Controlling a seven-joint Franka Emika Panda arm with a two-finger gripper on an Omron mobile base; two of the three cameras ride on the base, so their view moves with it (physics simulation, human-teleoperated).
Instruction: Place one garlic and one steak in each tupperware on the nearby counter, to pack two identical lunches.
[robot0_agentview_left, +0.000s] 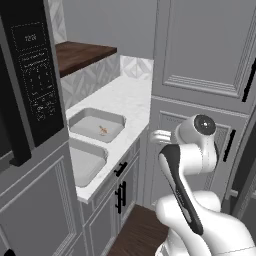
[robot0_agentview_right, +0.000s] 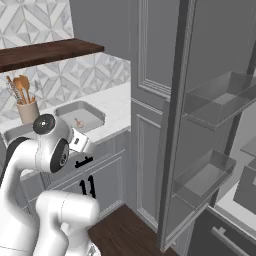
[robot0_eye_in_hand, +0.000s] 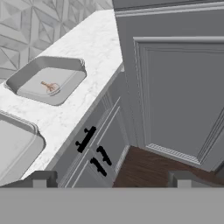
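- Gripper (robot0_eye_in_hand: 111, 177): fingers apart, holding nothing, out in front of the counter (robot0_agentview_left: 127, 97) edge, over the wood floor (robot0_eye_in_hand: 153, 168).
- Far sink basin sits in the counter, left of the gripper and further back; a small orange-brown bit (robot0_agentview_left: 103, 130) lies inside.
- Near sink basin is just beside the far one, close to the counter's front edge.

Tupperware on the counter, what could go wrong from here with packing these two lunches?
1. The far sink basin holds just a small orange scrap, and the near sink basin looks bare; a mix-up over which tupperware got what could leave the lunches unequal.
2. The near sink basin sits close to the counter edge, so food could fall into it.
3. The end effector is open and empty, over the cabinet front beside the counter edge; a swing could clip that edge.
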